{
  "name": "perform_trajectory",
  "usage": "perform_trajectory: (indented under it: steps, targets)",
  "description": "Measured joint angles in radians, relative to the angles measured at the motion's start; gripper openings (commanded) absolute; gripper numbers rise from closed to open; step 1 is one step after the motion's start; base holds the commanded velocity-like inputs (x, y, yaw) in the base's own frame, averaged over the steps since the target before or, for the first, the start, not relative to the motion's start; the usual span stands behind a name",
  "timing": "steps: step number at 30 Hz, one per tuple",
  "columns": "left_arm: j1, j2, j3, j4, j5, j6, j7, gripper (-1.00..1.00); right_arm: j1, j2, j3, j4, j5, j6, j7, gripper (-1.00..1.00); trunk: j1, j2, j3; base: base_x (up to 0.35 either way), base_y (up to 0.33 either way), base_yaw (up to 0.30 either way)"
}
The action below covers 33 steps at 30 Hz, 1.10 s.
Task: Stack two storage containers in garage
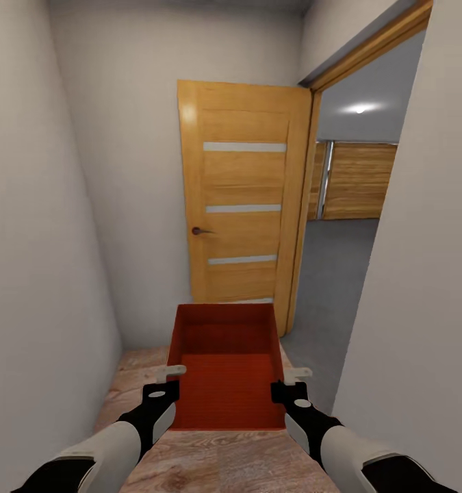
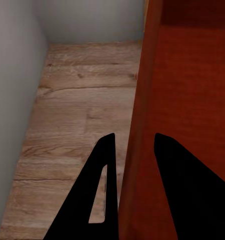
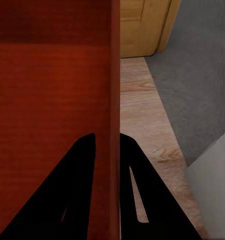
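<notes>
Pale grey hallway walls are closing in around us. Our left gripper (image 1: 173, 378) and right gripper (image 1: 291, 381) are each clamping their fingers on a side wall of the orange-red storage container (image 1: 225, 370), holding it above the wood-plank floor (image 1: 131, 373). Ahead, an orange-wood door (image 1: 243, 198) is standing open beside grey concrete floor (image 1: 333, 274).

no readable text, labels, brands, numbers or signs on anything in view.

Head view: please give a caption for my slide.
Both grippers carry an orange-red storage container toward the open wooden door.
</notes>
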Motion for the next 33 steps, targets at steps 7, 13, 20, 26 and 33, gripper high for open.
perform_trajectory:
  steps: [7, 13, 20, 26, 33]
  targets:
    - [0.000, 0.001, 0.000, -0.002, 0.000, 0.001, -0.001, -1.00, 0.000, 0.001, -0.001, -0.001, 0.001, -0.001, -0.002, -1.00, 0.000, 0.000, 0.000, 0.171, 0.147, -0.285]
    - [0.000, 0.003, -0.001, -0.001, 0.001, 0.001, -0.003, -1.00, 0.000, 0.003, -0.001, 0.000, 0.001, 0.000, -0.004, -1.00, 0.000, 0.000, 0.000, 0.239, 0.217, -0.285]
    - [0.000, 0.003, 0.000, -0.001, 0.000, 0.001, -0.004, -1.00, 0.000, 0.003, -0.001, 0.000, 0.001, 0.000, -0.004, -1.00, 0.000, 0.000, 0.000, 0.245, 0.222, -0.285]
    - [0.000, 0.003, 0.000, -0.001, 0.000, 0.001, -0.004, -1.00, 0.000, 0.003, 0.000, -0.001, 0.001, 0.001, -0.004, -1.00, 0.000, 0.000, 0.000, 0.246, 0.223, -0.285]
    - [0.000, 0.003, 0.000, -0.001, 0.000, 0.001, -0.004, -1.00, 0.000, 0.003, -0.001, -0.001, 0.001, 0.001, -0.004, -1.00, 0.000, 0.000, 0.000, 0.246, 0.224, -0.285]
